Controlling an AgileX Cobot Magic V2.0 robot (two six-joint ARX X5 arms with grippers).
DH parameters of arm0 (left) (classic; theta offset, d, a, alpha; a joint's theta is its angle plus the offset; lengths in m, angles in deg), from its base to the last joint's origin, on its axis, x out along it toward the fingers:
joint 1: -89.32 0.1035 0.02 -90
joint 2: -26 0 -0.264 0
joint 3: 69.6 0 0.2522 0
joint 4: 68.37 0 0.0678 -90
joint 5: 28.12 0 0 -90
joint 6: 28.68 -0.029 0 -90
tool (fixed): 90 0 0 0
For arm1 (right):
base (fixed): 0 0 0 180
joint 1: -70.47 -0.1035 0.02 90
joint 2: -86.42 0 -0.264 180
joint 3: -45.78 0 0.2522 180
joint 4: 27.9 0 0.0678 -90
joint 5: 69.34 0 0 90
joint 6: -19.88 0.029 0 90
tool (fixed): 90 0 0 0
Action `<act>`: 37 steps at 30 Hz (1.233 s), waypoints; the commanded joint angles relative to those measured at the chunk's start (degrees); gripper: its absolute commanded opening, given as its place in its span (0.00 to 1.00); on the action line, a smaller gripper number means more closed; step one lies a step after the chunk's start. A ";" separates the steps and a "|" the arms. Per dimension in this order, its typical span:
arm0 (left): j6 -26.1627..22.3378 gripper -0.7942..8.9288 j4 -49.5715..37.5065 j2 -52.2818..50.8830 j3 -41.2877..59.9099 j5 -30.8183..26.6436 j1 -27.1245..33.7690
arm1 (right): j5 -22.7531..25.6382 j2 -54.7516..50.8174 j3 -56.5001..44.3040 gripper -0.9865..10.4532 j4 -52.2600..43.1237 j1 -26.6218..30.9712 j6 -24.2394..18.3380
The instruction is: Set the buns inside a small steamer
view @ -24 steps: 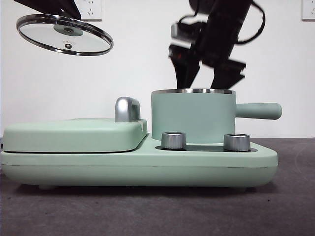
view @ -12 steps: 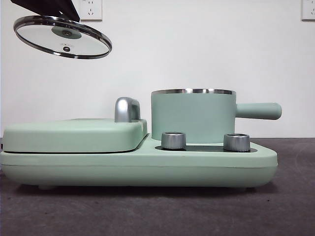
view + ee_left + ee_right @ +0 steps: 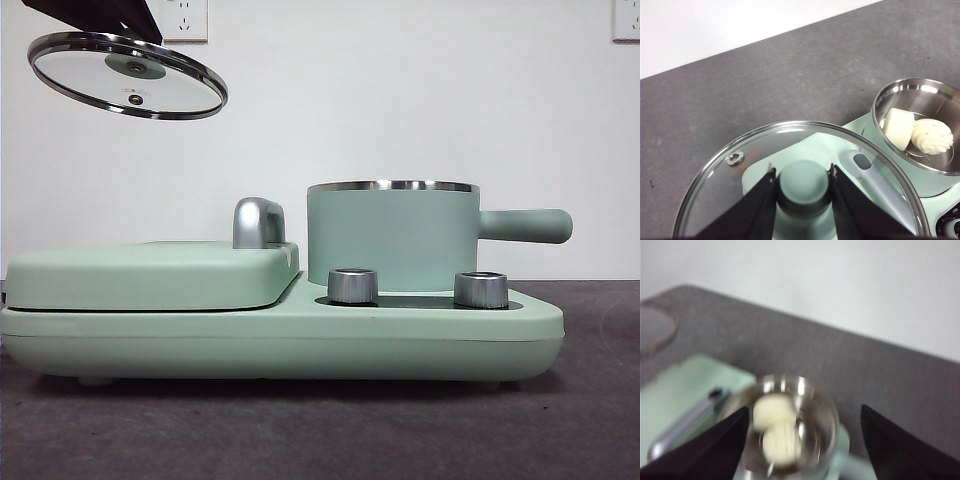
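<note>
Both buns (image 3: 917,132) lie side by side inside the small steamer (image 3: 392,238). The left gripper (image 3: 803,187) grips the glass lid (image 3: 128,75) by its knob, high and well apart from the steamer. The right gripper (image 3: 804,426), jaws wide apart and empty, hangs above the steamer.

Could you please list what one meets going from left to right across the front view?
Tilted glass lid with steel rim held aloft → chrome griddle handle → mint-green round steamer pot → its straight side handle.
</note>
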 commanded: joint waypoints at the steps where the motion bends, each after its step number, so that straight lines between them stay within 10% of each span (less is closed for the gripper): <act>1: 0.04 0.10 -2.03 0.15 -0.96 0.22 -0.96 | 1.07 -4.68 -5.73 0.37 0.00 -0.94 1.77; 11: 1.03 0.10 -6.45 3.17 -0.96 0.20 -7.82 | 1.70 -19.12 -16.98 0.37 10.56 -2.73 10.40; 37: 1.57 0.10 -35.65 24.04 -1.75 0.15 -21.31 | 1.36 -23.17 -16.96 0.37 14.60 -3.61 12.85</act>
